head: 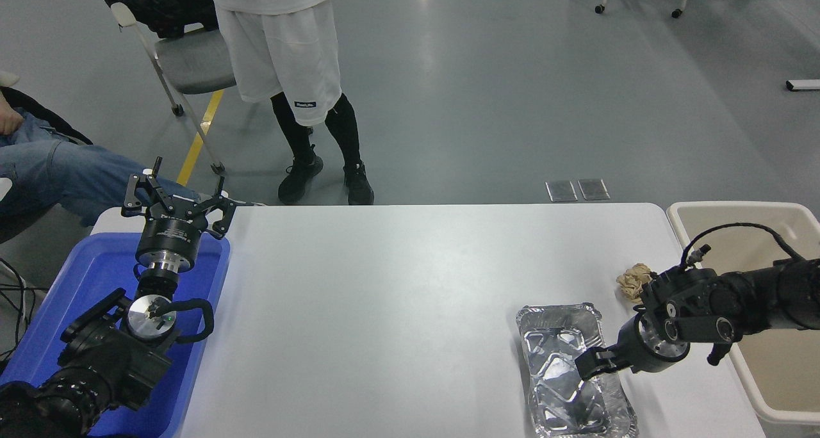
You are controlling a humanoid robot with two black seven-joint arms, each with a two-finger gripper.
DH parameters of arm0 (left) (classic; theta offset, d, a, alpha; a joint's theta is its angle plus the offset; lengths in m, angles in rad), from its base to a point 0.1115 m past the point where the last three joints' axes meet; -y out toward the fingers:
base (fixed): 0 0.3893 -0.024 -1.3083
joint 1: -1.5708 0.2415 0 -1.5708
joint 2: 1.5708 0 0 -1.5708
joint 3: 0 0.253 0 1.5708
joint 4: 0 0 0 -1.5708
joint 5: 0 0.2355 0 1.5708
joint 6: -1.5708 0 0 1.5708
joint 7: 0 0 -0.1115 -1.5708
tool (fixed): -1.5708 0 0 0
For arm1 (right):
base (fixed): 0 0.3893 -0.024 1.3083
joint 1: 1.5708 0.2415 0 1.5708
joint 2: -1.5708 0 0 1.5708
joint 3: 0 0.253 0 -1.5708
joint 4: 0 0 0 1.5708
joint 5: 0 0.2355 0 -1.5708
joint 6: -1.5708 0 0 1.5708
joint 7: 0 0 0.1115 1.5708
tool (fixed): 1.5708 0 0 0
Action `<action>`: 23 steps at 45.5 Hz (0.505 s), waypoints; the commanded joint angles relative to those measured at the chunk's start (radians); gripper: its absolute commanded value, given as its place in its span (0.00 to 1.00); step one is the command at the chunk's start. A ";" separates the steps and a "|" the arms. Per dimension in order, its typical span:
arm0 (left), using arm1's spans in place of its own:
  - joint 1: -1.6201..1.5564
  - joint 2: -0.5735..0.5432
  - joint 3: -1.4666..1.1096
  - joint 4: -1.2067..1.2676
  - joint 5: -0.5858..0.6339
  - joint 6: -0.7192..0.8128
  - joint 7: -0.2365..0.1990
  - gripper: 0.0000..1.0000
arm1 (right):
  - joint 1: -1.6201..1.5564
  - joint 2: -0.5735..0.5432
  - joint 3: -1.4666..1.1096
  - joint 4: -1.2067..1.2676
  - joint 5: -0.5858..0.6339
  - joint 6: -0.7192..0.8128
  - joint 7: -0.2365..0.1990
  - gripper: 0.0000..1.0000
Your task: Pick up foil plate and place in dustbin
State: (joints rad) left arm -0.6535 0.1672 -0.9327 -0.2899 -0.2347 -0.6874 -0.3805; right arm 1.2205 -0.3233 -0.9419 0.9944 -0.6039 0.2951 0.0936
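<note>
**Reaching over the foil tray: right arm at the near right of the table**

Reaching in from the right edge, the right arm sets the right gripper (590, 364) over the right rim of the foil plate (564, 374). The fingers overlap the rim and one another, so neither their spread nor any contact with the foil can be made out. The foil plate lies flat on the white table (397, 297) at its near right corner; its near end is cut off by the bottom edge of the view.

At the lower left, the left arm is parked over the blue bin (77, 297), partly covering it. The left gripper (176, 204) points away from the camera with its fingers spread wide and nothing between them.

Further back, a crumpled tan paper ball (631, 279) sits near the table's right edge, partly hidden by the right arm. The dustbin (730, 210) stands just beside that edge; the arm crosses it and the frame crops it.

Beyond the table, a standing person (288, 60) and a seated person (51, 169) are each only partly in view.
</note>
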 commanded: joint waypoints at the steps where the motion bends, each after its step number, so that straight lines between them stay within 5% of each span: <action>1: 0.000 0.000 0.000 0.000 0.000 0.000 0.000 0.99 | -0.030 -0.010 0.011 -0.033 0.084 -0.016 -0.005 0.67; 4: 0.000 0.000 0.000 0.000 0.000 0.000 0.000 0.99 | -0.030 -0.022 0.009 -0.033 0.096 -0.014 -0.018 0.54; 11: 0.000 0.000 0.000 0.000 0.000 0.000 0.000 0.99 | -0.036 -0.025 0.002 -0.028 0.098 -0.010 -0.052 0.00; 23: 0.000 0.000 0.000 0.000 0.000 0.000 0.000 0.99 | -0.030 -0.033 0.003 -0.020 0.168 -0.001 -0.057 0.00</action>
State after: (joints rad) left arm -0.6535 0.1672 -0.9327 -0.2899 -0.2347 -0.6874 -0.3804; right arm 1.1880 -0.3483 -0.9388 0.9701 -0.5034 0.2899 0.0488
